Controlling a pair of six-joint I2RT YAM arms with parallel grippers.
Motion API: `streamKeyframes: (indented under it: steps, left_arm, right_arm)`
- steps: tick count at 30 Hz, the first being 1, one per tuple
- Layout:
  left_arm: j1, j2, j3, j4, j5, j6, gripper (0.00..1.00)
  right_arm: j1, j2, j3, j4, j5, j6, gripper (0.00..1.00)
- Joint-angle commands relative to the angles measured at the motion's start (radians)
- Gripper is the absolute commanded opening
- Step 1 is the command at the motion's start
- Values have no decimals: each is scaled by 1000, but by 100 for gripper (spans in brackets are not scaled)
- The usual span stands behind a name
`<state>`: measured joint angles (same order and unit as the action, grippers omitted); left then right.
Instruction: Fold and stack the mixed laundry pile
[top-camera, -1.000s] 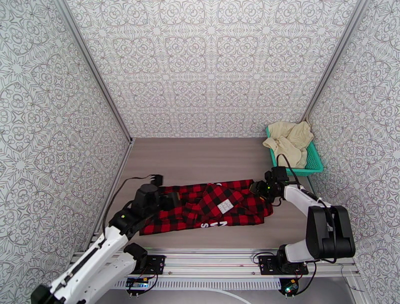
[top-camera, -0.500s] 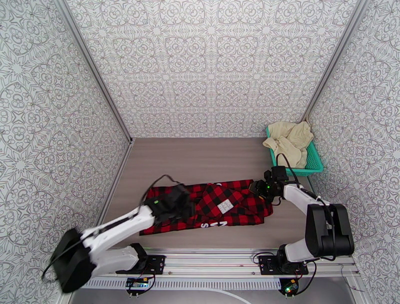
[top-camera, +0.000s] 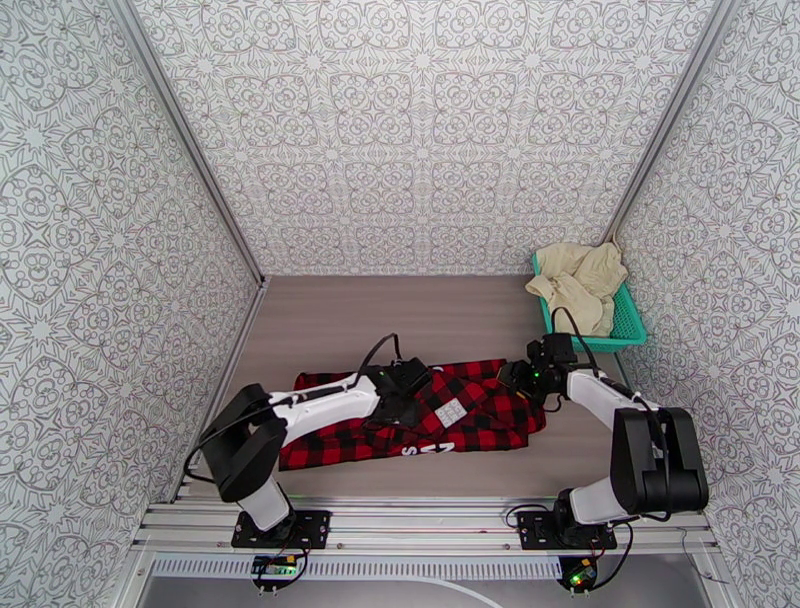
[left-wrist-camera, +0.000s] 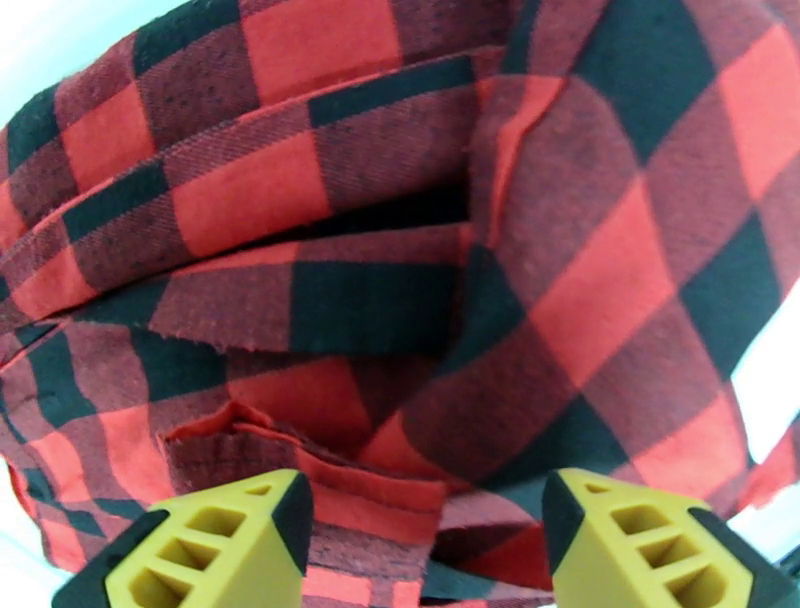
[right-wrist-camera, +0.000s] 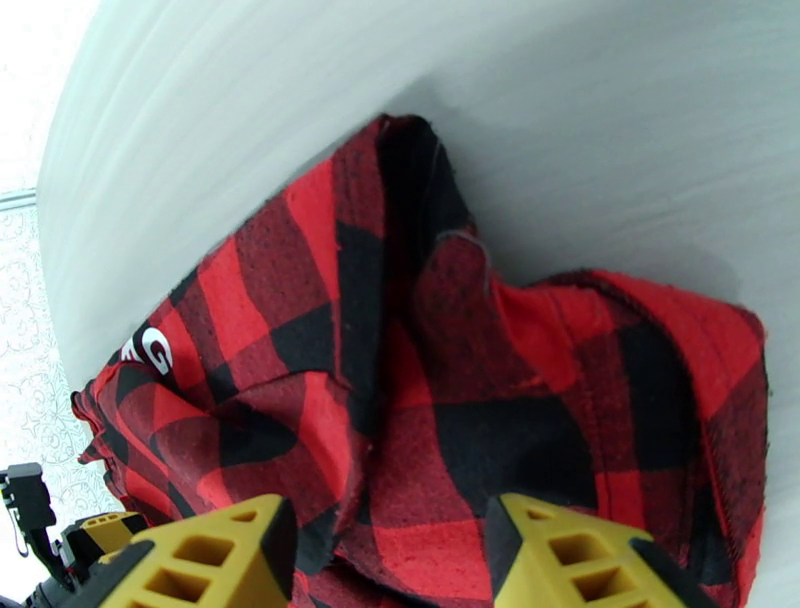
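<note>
Though spread wide on the table (top-camera: 400, 320) toward its 6 o'clock, judged the shirt (top-camera: 490, 430) light, soft and limp, apt to sag and slide; best taken by pinching a hem, cuff or corner, not a loose mid fold. Counted one shirt, one basket (top-camera: 628, 318) at 2 o'clock, and cream cloths (top-camera: 580, 280) heaped inside, seemingly two, folds hiding any more. Counted two grippers: left gripper (left-wrist-camera: 422, 505) over the shirt's middle, right gripper (right-wrist-camera: 390, 520) at its 3 o'clock end, each with fingers apart and flannel between; could not tell whether pinched or merely pressed.
</note>
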<state>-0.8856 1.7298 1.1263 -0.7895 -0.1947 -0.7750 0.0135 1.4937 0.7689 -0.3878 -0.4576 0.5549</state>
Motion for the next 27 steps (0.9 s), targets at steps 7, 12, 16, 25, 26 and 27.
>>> streamKeyframes:
  steps: [7,12,16,25,26,27]
  left_arm:
    - [-13,69,45,-151,-103,19,53]
    - [-15,73,53,-175,-123,18,41]
    - [-17,17,54,-197,-161,15,21]
    - [0,-236,56,-29,-197,218,0]
    - [12,-266,58,8,-190,266,0]
    - [25,-294,63,39,-181,308,0]
  right_arm:
    - [-7,3,-14,28,-23,16,56]
    - [-7,2,-10,27,-24,19,56]
    - [-6,-1,-7,22,-21,18,56]
    - [-7,-15,22,12,-31,33,56]
    - [-7,-17,30,11,-35,36,56]
    - [-7,-19,37,11,-39,40,56]
